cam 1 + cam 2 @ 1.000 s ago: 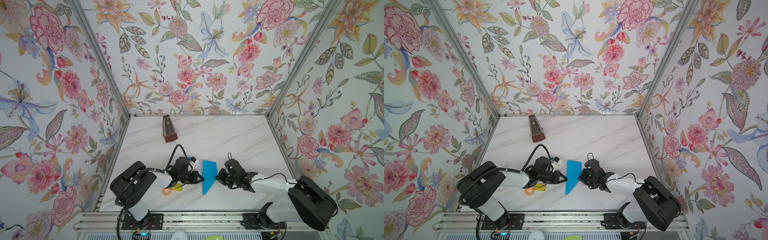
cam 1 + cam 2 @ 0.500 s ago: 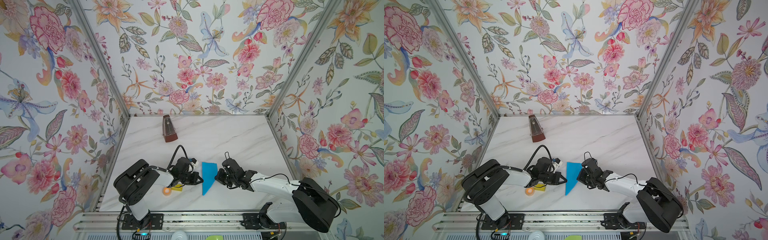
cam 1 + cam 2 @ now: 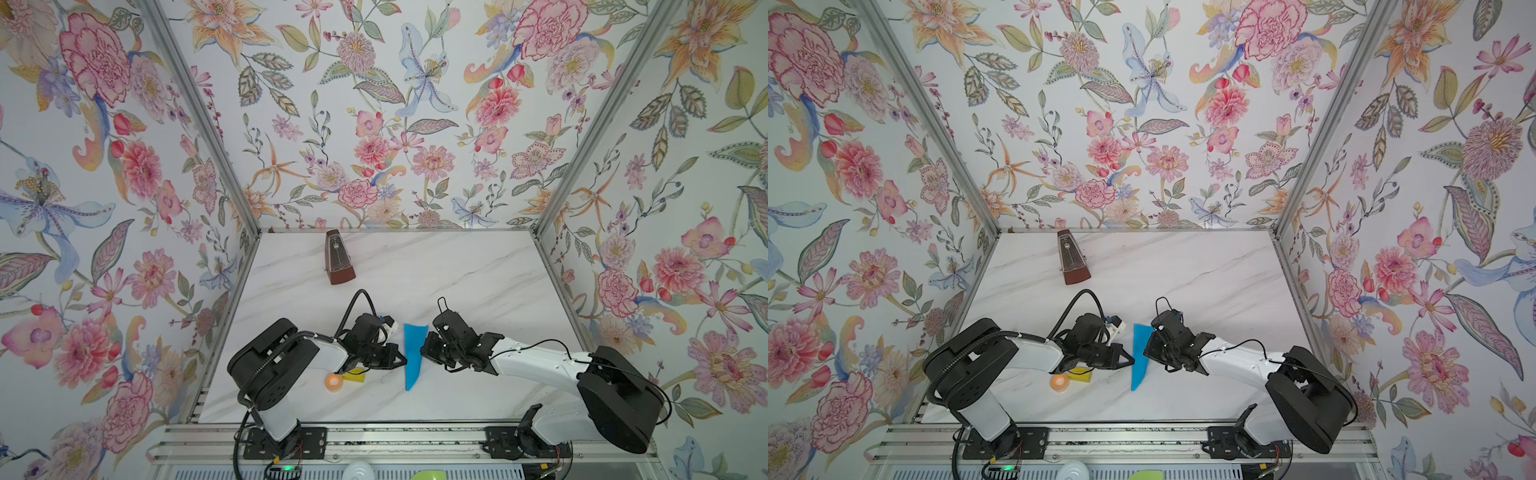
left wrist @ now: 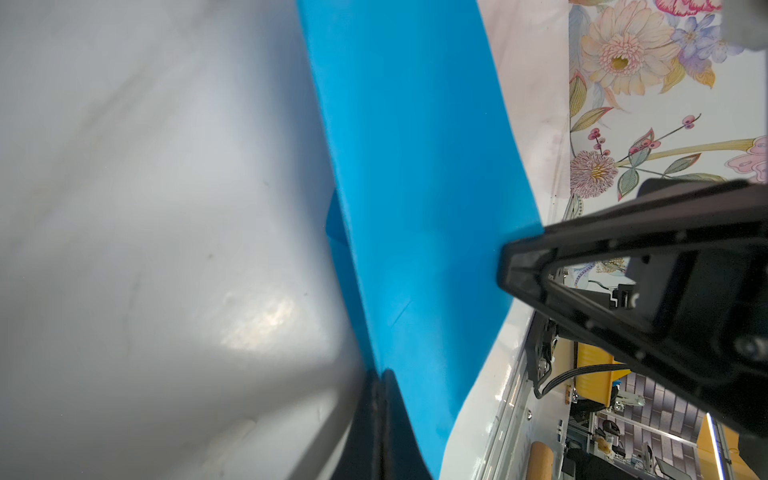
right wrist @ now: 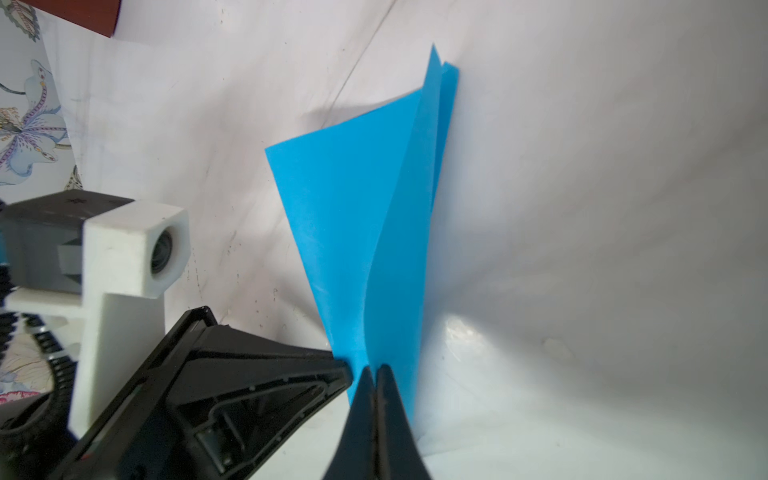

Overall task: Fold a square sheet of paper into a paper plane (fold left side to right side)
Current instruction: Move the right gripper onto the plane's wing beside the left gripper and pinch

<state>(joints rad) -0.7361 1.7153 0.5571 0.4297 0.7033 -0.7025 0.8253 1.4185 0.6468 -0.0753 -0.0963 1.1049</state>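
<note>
Right wrist view: square sheet of paper [image 5: 365, 208] on worktop [image 5: 582, 208], doubled over, layers loose. Left tool [image 5: 341, 366] and right tool [image 5: 376, 370] both closed, tips against it; pinch unclear. Nose folds made, wing folds not yet made.

I work in a lab test booth, not a home. My arm bases [image 3: 286, 441] are bolted to a metal rail [image 3: 395, 446] along a marble-look tabletop [image 3: 457, 270]. Flower-papered panels [image 3: 374, 104] on aluminium posts [image 3: 204, 124] box it in. My left wrist view shows blurred workshop clutter [image 4: 615, 424] beyond.
</note>
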